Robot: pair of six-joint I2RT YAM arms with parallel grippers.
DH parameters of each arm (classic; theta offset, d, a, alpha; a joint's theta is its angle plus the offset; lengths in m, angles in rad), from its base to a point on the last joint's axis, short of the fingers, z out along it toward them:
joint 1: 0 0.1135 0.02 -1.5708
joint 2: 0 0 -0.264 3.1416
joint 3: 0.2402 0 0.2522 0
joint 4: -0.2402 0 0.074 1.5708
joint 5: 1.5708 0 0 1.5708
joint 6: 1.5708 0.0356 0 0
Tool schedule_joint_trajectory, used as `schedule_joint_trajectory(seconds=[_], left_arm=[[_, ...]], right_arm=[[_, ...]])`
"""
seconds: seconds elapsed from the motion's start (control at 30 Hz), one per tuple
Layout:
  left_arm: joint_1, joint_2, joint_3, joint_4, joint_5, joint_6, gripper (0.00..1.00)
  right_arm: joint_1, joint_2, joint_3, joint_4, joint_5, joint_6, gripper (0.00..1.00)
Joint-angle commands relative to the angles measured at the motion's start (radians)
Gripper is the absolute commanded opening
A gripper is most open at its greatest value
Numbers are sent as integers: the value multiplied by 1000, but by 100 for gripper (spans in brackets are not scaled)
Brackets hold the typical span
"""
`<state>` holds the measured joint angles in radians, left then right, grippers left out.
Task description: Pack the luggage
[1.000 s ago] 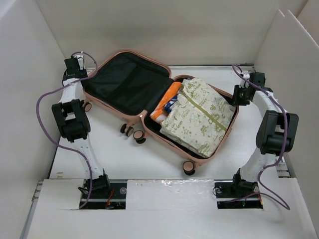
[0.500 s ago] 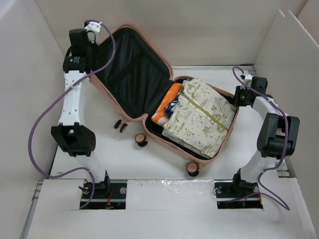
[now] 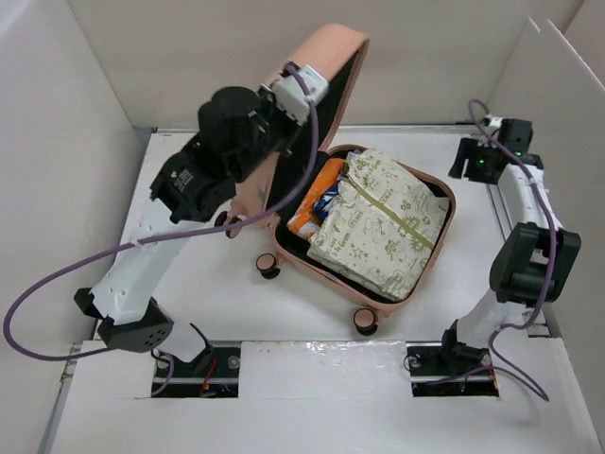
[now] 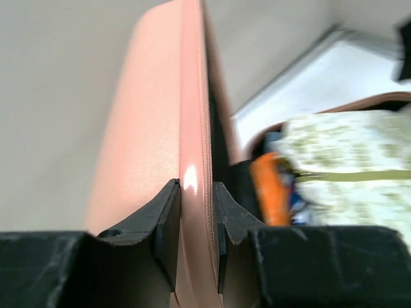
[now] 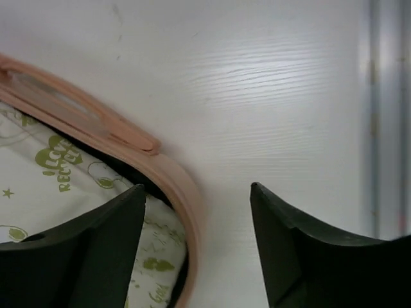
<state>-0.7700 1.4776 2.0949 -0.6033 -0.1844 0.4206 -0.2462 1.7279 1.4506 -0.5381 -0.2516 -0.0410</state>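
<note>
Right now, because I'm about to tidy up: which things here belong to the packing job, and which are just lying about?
Job: salmon-pink hard-shell suitcase, its raised lid pinched by the left gripper; cream green-printed fabric bundle and orange packet inside; open right gripper at its rim.
Lying about: no loose item visible; only the white table and white side walls.

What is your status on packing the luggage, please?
Left gripper shut on lid edge, lid near upright. Right gripper open just beyond the luggage rim, possibly in lid's path. Patterned bundle fills base.
</note>
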Motion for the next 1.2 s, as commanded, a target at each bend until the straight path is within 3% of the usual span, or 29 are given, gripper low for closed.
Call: schedule_joint_trajectory(seconds=[0.0,0.1,0.27,0.3,0.33,0.4,0.43,0.6,0.77,0.9,0.93,1.03,1.1,1.17], left_arm=[[-157,56,-64,-104,73,-157,0],[-286,96,-55,-95,72,-200,0],[-462,162,-1,-95,153,-200,0],[-486,171,8,-105,184,-189,8],[-530,180,23,-124,241,-168,43],[-583,193,46,-136,258,-155,73],[-603,193,56,-136,258,-155,100],[-629,155,180,-136,243,-155,100],[-585,83,105,-127,10,-49,100],[-228,-20,-19,-99,97,-121,100],[-86,-34,-60,-83,61,-121,100],[13,-115,-332,64,-128,-60,99],[73,-178,-534,173,-113,-46,99],[102,-178,-604,189,-113,-65,99]], right_arm=[[-62,-146,123,-161,139,-11,73],[-71,-203,146,-210,213,-20,85],[-90,-243,157,-302,290,-3,91],[-90,-258,148,-328,308,6,94],[-90,-267,134,-341,354,6,96],[-90,-287,122,-371,397,16,97],[-90,-307,111,-372,419,16,99],[-90,-376,61,-385,459,16,99],[-90,-451,-66,-364,371,4,99],[-90,-481,-215,-278,287,4,99],[-90,-472,-240,-261,244,4,99],[-90,-406,-288,-217,209,-7,99],[-90,-349,-298,-176,172,-7,99],[-90,-312,-299,-155,141,-7,99]])
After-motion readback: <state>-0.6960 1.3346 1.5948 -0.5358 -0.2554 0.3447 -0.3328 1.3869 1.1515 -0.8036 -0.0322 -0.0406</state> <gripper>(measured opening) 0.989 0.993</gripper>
